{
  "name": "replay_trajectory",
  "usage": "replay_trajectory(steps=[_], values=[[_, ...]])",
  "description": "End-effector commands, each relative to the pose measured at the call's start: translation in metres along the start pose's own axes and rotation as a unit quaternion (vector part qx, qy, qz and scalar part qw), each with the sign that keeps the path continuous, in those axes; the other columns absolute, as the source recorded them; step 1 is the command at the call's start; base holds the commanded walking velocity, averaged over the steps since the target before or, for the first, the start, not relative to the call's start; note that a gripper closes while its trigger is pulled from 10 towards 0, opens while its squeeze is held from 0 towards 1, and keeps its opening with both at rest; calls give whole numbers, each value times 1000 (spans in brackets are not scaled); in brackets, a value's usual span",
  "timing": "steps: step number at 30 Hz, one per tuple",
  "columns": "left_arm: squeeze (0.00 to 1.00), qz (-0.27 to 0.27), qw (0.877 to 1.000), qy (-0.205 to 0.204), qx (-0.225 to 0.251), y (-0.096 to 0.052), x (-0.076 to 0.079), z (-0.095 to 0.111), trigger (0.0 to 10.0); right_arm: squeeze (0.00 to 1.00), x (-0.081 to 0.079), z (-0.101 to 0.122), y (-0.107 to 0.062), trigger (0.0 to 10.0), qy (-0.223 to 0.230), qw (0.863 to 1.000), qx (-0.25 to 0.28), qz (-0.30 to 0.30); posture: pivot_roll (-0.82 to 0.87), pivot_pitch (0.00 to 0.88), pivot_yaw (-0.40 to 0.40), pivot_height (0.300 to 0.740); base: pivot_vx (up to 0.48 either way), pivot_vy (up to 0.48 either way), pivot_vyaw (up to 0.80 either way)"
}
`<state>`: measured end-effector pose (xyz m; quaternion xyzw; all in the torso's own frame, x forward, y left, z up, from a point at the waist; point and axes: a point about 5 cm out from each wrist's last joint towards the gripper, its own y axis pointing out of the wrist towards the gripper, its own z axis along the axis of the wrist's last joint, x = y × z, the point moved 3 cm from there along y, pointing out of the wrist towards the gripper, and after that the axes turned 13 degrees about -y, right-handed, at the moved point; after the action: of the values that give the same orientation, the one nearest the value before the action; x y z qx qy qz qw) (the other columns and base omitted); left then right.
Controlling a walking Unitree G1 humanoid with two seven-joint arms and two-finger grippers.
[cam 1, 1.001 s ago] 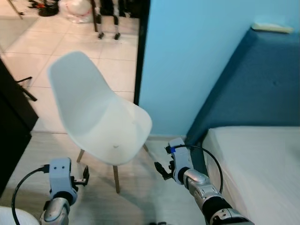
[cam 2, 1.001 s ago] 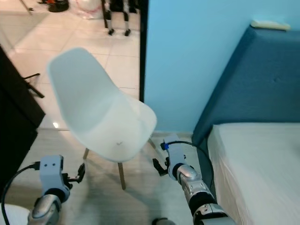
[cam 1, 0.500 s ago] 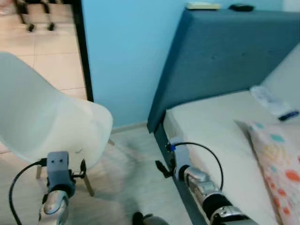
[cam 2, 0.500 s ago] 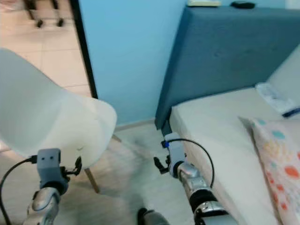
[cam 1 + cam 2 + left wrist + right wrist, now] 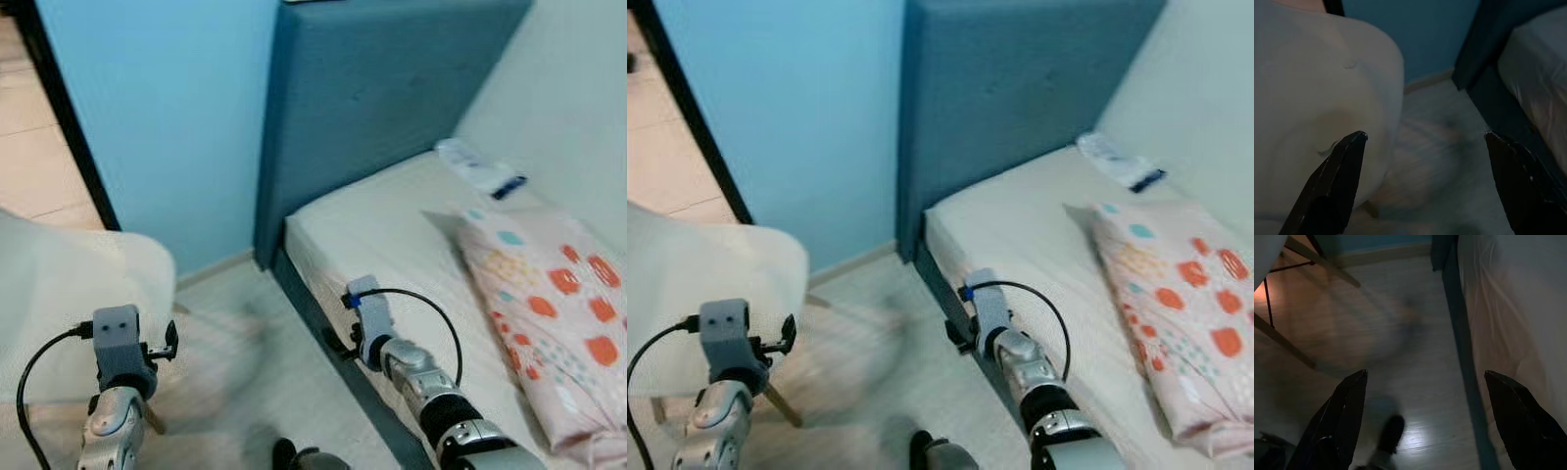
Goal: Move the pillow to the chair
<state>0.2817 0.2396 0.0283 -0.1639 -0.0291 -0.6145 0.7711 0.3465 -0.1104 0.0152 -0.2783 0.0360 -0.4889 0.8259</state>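
Pillow (image 5: 549, 313): pale pink, orange and teal spots, flat on bed (image 5: 392, 235). Left gripper (image 5: 1422, 183), right gripper (image 5: 1422, 423) spread, empty.

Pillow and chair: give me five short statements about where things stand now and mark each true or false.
1. The pillow lies on the bed. True.
2. The right gripper is shut on the pillow. False: its fingers are spread wide and hold nothing, above the floor beside the bed.
3. The chair stands on the robot's left. True.
4. The pillow is plain blue. False: it is pale pink with orange and teal spots.
5. The left gripper is open. True: its fingers stand apart, with the chair's seat ahead of them.
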Motion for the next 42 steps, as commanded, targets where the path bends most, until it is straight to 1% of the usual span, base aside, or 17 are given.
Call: replay_trajectory(steps=[1,6,10,18,31,35,37,38,42], values=[[0,3,1000,-5,-15,-2,0,-8,10000,0,2,-8,-2,10000,-4,1000,-14,-5,22,201,-132,740,0,0,-681],[0,3,1000,-4,-12,-1,1,-7,10000,0,2,-7,-1,10000,-11,1000,-14,-6,19,200,-136,740,0,0,-681],[0,0,1000,9,-11,0,1,-7,10000,0,2,-7,-1,10000,-18,1000,-14,-6,19,200,-136,740,0,0,-683],[0,-16,999,33,-3,-1,7,-7,10000,0,3,-10,-2,10000,-6,1000,-14,-8,7,202,-136,740,0,0,-684],[0,-20,999,26,1,-2,8,-8,10000,0,5,-10,-2,10000,-6,1000,-15,-9,4,204,-139,740,0,0,-687],[0,-20,999,26,1,-3,8,-9,10000,0,4,-11,-2,10000,-8,1000,-15,-10,0,192,-138,740,0,0,-688],[0,-18,999,27,4,-5,7,-10,10000,0,4,-12,-3,10000,-11,1000,-13,-10,0,178,-133,740,0,0,-688],[0,-18,999,29,7,-9,7,-10,10000,0,4,-12,-4,10000,-7,1000,-3,-8,4,167,-132,740,0,0,-688],[0,-33,999,28,14,-25,10,-13,10000,0,2,-5,-12,10000,6,998,59,9,3,158,-132,740,0,0,-714]])
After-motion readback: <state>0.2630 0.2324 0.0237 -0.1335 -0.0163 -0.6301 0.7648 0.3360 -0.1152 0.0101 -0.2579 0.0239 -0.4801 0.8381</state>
